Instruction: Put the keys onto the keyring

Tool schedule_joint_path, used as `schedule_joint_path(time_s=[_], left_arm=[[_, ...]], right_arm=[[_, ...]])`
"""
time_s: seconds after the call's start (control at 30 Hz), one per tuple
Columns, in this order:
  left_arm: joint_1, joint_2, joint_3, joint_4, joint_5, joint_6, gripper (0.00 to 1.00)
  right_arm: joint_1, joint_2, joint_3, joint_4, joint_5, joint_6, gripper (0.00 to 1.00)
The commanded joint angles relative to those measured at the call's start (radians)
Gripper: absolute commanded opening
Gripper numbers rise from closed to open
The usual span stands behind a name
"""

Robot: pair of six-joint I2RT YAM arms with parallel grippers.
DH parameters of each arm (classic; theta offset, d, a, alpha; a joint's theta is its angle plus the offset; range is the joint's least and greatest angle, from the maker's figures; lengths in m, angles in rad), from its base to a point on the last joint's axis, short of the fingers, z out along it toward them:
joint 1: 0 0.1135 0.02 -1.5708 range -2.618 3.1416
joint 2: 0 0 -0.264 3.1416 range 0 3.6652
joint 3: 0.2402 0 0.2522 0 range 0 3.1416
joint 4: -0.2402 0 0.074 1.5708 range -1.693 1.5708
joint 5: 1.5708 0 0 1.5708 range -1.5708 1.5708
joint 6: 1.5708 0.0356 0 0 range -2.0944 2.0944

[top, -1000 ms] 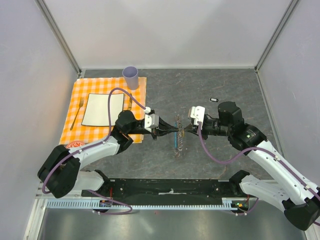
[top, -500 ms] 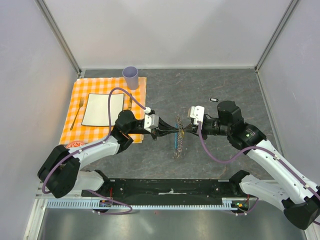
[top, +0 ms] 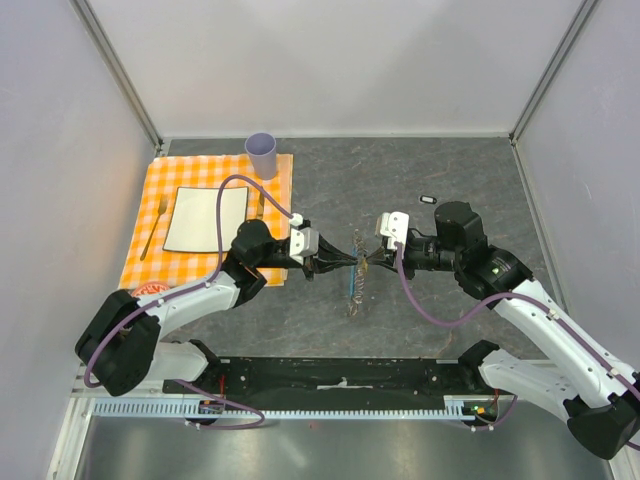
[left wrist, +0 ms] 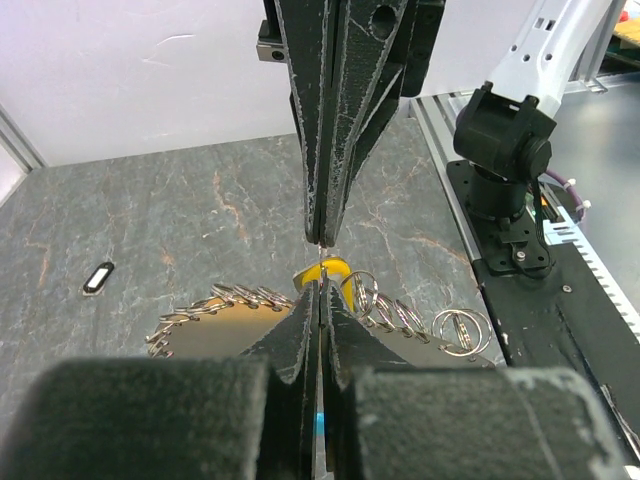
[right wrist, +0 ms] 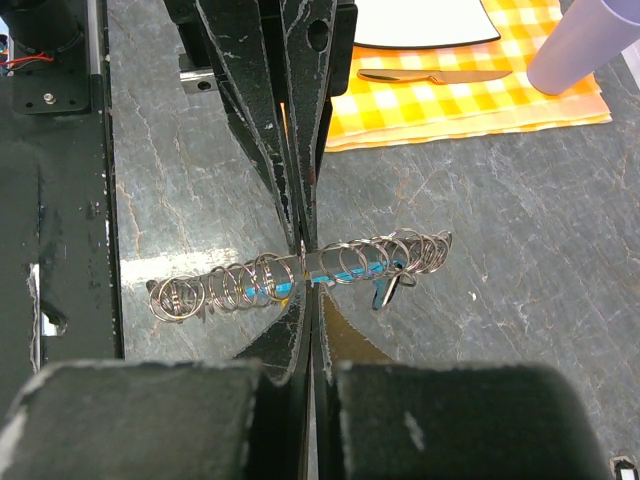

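The keyring, a grey chain of small rings with a blue section, hangs between my two grippers above the table's middle. My left gripper is shut on it; a strip of blue shows between its fingers. My right gripper is shut, tip to tip with the left. The yellow-orange key sits at its fingertips. The chain crosses the right wrist view, with a dark key hanging from it. One black key with a white centre lies on the table, also in the left wrist view.
An orange checked placemat at the left carries a white plate, a fork and a knife. A lilac cup stands at its far corner. Grey walls close in the table on three sides.
Both grippers stay shut and tip to tip. The hanging chain has swayed slightly; nothing else has moved.
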Motion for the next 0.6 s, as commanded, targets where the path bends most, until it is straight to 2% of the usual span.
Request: schedule_joint_path(time_s=[0.0, 0.57], left_arm=[[-0.006, -0.024, 0.041, 0.036, -0.029, 0.020, 0.02], [-0.006, -0.032, 0.043, 0.041, -0.017, 0.015, 0.02]], right_arm=[[0.005, -0.016, 0.040, 0.016, -0.031, -0.010, 0.00], [0.005, -0.006, 0.039, 0.016, -0.040, -0.011, 0.00]])
